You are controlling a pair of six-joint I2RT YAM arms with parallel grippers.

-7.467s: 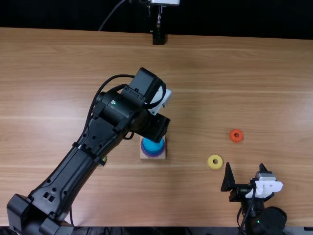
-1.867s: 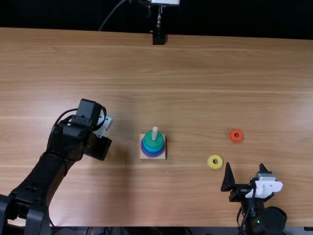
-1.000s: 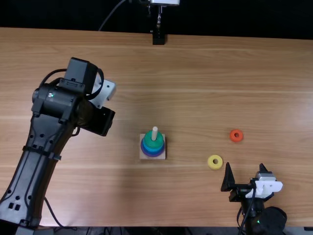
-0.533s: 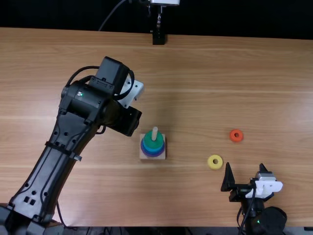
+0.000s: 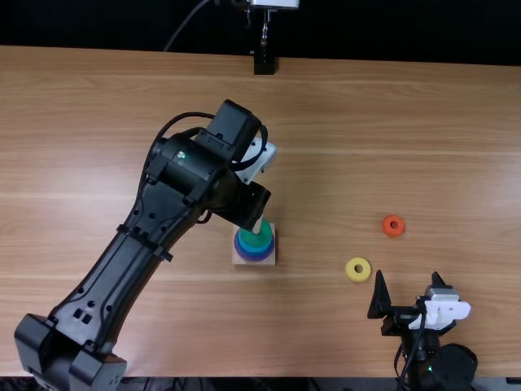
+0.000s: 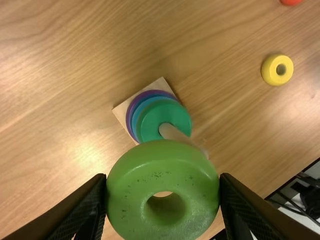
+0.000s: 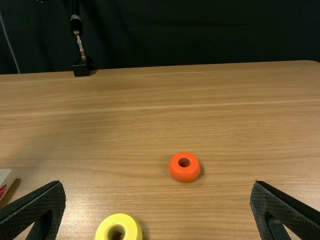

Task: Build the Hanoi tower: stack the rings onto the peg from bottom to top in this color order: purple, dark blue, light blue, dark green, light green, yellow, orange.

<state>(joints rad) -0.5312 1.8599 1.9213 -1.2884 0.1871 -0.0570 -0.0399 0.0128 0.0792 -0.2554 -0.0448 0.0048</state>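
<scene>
Ring of light green (image 6: 162,155) sits clamped between the two black fingers of the left tool (image 5: 248,205), held above the stack near the middle of the wooden desk (image 5: 122,106). The left arm (image 5: 110,281) reaches in over its own side. Below, a pale peg (image 5: 257,226) rises from a square base (image 5: 237,261), bearing a purple ring (image 5: 254,259) at the bottom, blue above it and a dark green ring (image 5: 254,240) on top. In the left wrist view, part of the peg is hidden behind the clamped ring. From where I stand in the room, the right tool (image 5: 408,285) is by the near edge, fingers spread apart. Just beyond it a yellow ring (image 5: 350,270) lies flat on the desk, with an orange ring (image 5: 387,228) farther out, to the right.
</scene>
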